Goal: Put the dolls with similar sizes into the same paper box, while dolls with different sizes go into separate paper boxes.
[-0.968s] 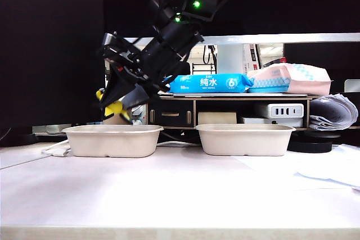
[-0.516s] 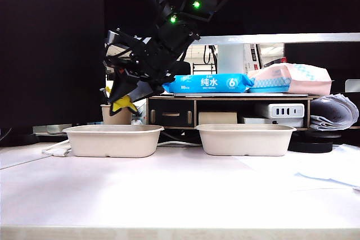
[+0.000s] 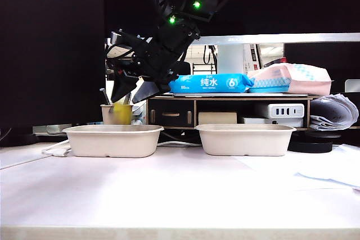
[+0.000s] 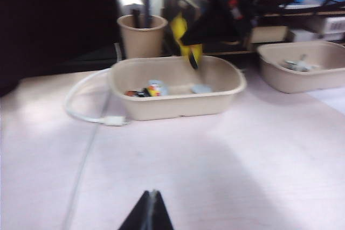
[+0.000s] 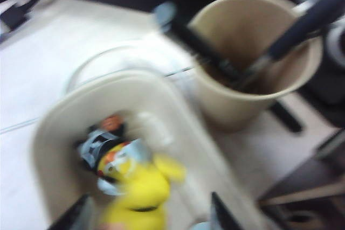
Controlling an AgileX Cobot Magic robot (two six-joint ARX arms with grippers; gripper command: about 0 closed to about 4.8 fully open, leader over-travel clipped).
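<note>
Right end effector (image 3: 128, 95) above left paper box (image 3: 112, 140), jaws apart; yellow doll (image 3: 121, 113) loose in air below it, over box. Left end effector (image 4: 150, 216) narrow, tips together, low over surface (image 4: 215, 165).

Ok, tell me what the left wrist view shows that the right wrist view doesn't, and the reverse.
Only the left wrist view: the right paper box holding a small grey-white doll, the white cable, and the shut left gripper.
Only the right wrist view: the right gripper from above, jaws apart.
Both: the yellow doll dropping over the left paper box, the pen cup.
</note>
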